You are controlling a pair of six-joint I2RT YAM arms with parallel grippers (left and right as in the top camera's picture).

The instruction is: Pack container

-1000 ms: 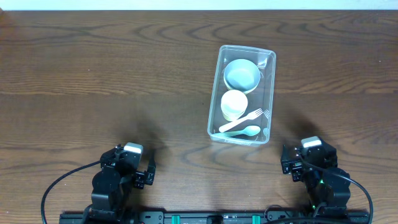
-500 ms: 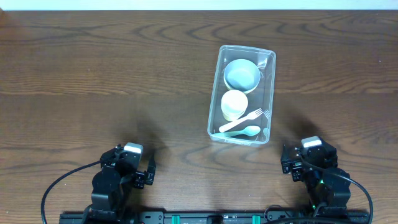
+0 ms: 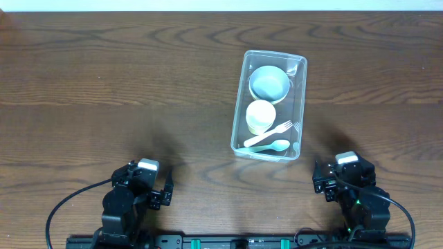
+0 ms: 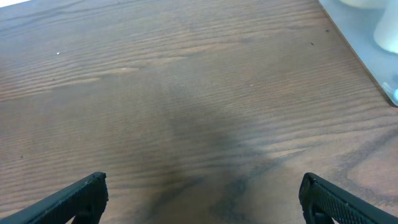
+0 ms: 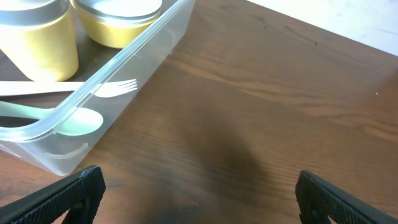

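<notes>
The clear plastic container (image 3: 302, 104) lies on the wooden table right of centre. Inside it are a pale bowl (image 3: 269, 82), a pale yellow cup (image 3: 261, 116), a white fork (image 3: 271, 132) and a pale green spoon (image 3: 271, 146). In the right wrist view the container's wall (image 5: 134, 59) is at the upper left, with the cup (image 5: 38, 36), bowl (image 5: 121, 22), fork (image 5: 74, 88) and spoon (image 5: 62, 119) showing inside. My left gripper (image 4: 200, 199) is open and empty over bare wood at the front left. My right gripper (image 5: 198, 196) is open and empty, over bare wood to the right of the container's near end.
The dark wooden table (image 3: 124, 83) fills the overhead view, with a pale strip along its far edge. The left arm (image 3: 135, 197) and right arm (image 3: 349, 190) rest at the front edge. A corner of the container (image 4: 373, 37) shows at the upper right of the left wrist view.
</notes>
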